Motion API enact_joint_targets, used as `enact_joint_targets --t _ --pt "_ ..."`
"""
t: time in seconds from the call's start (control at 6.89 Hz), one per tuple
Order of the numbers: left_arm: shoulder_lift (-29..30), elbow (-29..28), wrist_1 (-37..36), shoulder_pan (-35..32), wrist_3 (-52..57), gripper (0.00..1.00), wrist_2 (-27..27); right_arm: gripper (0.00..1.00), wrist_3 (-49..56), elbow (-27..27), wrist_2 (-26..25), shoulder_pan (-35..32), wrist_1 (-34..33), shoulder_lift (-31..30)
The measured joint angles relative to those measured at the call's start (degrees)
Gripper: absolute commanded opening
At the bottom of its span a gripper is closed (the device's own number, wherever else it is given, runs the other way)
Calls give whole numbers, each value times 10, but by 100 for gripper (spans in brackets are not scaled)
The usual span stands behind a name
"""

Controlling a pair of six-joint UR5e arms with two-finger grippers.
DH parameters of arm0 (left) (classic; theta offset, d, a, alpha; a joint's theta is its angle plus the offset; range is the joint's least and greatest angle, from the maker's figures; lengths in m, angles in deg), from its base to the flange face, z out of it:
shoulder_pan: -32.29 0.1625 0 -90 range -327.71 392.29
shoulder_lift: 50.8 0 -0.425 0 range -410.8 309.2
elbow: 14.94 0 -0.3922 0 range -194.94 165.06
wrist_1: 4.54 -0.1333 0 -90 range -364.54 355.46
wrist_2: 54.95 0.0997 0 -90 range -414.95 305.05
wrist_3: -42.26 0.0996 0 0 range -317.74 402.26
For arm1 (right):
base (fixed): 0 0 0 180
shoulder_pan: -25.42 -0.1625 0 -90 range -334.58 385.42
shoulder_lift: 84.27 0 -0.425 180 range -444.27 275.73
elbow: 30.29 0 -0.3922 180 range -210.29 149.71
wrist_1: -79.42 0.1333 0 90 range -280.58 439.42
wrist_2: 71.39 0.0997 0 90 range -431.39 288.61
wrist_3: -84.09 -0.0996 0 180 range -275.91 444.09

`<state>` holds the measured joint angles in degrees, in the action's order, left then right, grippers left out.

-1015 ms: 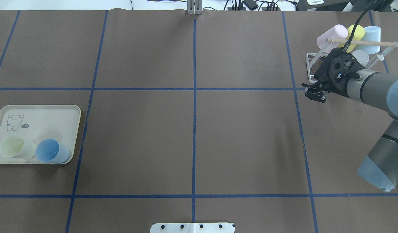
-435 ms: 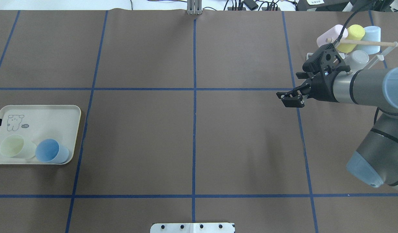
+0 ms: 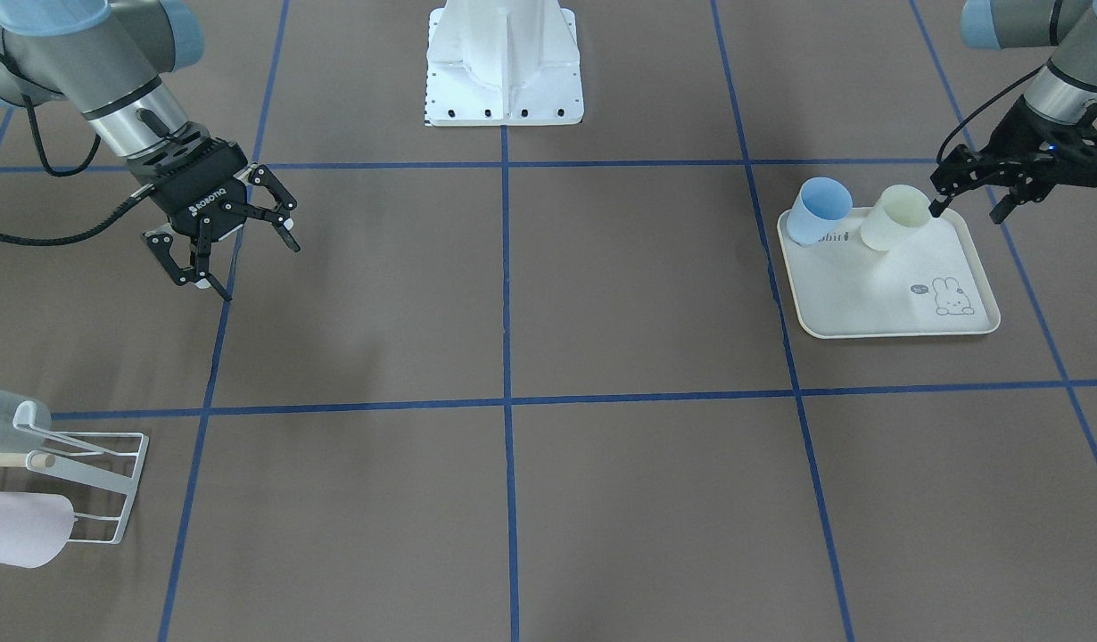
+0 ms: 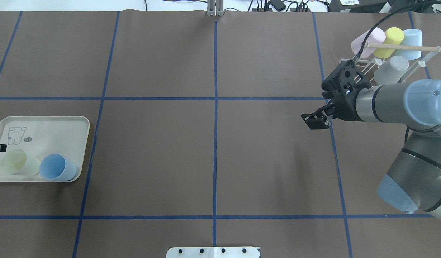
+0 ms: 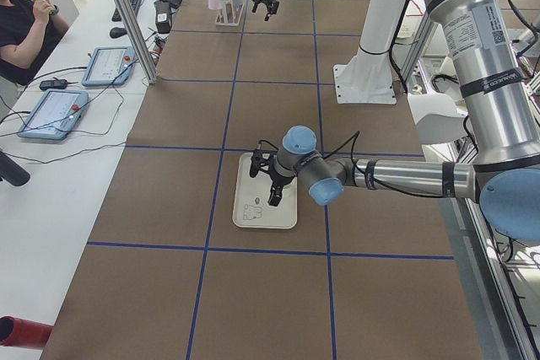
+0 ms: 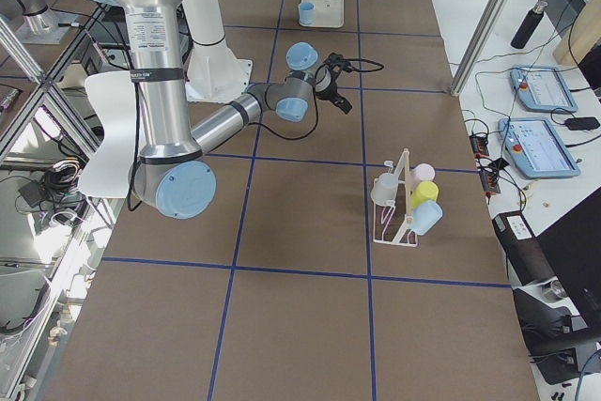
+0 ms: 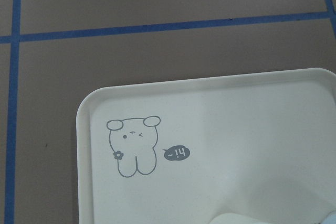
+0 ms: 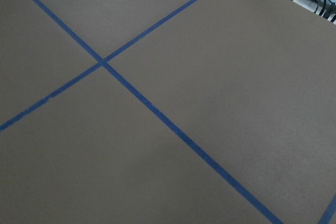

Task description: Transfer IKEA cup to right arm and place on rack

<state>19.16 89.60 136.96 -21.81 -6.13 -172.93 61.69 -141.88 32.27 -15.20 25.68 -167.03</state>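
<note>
A pale green cup and a blue cup stand on the cream tray at the table's left. My left gripper is open and empty. It hangs over the tray's edge, one fingertip close beside the pale green cup, apart from the blue cup. My right gripper is open and empty above the bare table, left of the white wire rack. It also shows open in the front-facing view. The rack's wooden dowel runs above its cups.
The rack holds a pink cup, a yellow cup, a light blue cup and a grey cup. The robot's white base stands at the table's near edge. Blue tape lines grid the brown table.
My right gripper has swung from the rack leftward towards the table's middle, still open. My left gripper's tip has come in at the tray's left edge and moved towards the pale green cup.
</note>
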Motion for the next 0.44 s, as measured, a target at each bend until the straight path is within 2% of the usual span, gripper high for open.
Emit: enact_joint_targets --t 0.15,0.44 --pt "-1 -4 9 14 -10 88 0 99 11 0 -1 3 -7 1" --pt "-2 -5 15 35 -18 39 0 99 35 0 -2 4 -10 2"
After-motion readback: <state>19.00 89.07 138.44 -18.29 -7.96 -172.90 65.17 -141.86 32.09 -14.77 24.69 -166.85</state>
